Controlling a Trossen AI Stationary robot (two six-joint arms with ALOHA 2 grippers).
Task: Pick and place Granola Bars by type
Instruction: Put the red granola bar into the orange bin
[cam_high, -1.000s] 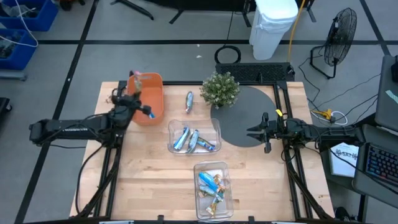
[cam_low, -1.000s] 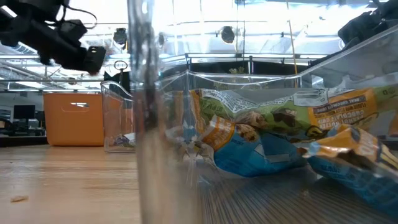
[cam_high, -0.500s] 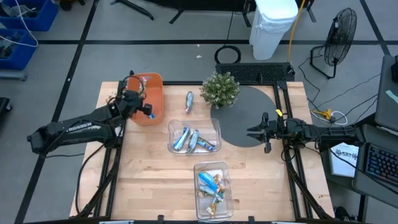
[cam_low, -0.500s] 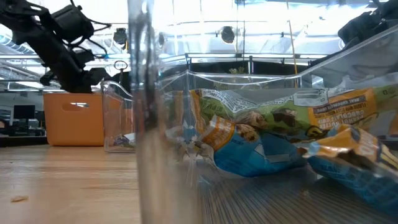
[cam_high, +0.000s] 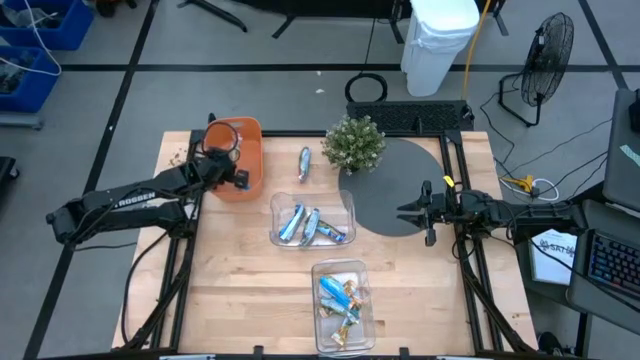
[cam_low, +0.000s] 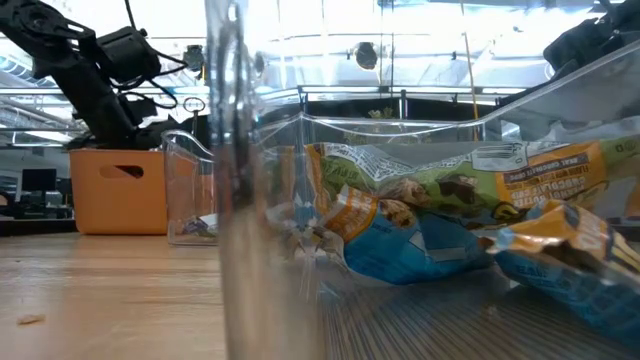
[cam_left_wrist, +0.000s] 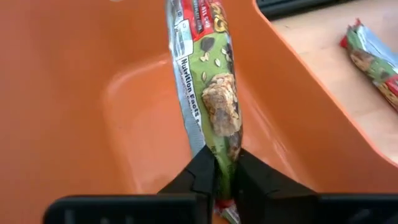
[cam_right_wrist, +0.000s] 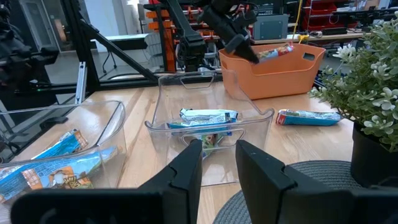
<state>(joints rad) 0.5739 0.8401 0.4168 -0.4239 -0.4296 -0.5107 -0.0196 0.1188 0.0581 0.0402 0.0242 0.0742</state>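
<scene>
My left gripper (cam_left_wrist: 225, 180) is over the orange bin (cam_high: 246, 170), starting to open on a red-and-green granola bar (cam_left_wrist: 208, 81); the right wrist view shows this bar (cam_right_wrist: 277, 51) at the height of the bin's rim. One loose bar (cam_high: 304, 163) lies flat on the table between the orange bin and the plant. Blue bars (cam_high: 310, 225) lie in the middle clear bin. Mixed blue and gold bars (cam_high: 340, 298) fill the near clear bin. My right gripper (cam_high: 408, 212) waits open above the dark round mat. My left gripper pinches the bar's near end (cam_left_wrist: 222, 163) between its two fingers, edge-on. The fingers slant down from above into the orange bin and lie along the bar. The bar reaches out past the fingertips inside the bin; whether it touches the bin I cannot tell.
A potted plant (cam_high: 354, 143) stands at the far edge beside the dark round mat (cam_high: 395, 185). The middle clear bin (cam_right_wrist: 208, 124) and the near clear bin (cam_low: 420, 230) sit along the table's middle. Bare wood lies at the near left (cam_high: 230, 290).
My left gripper has lowered the bar over the orange bin and tipped downward into it. It is starting to open on the bar. My right arm has kept still.
</scene>
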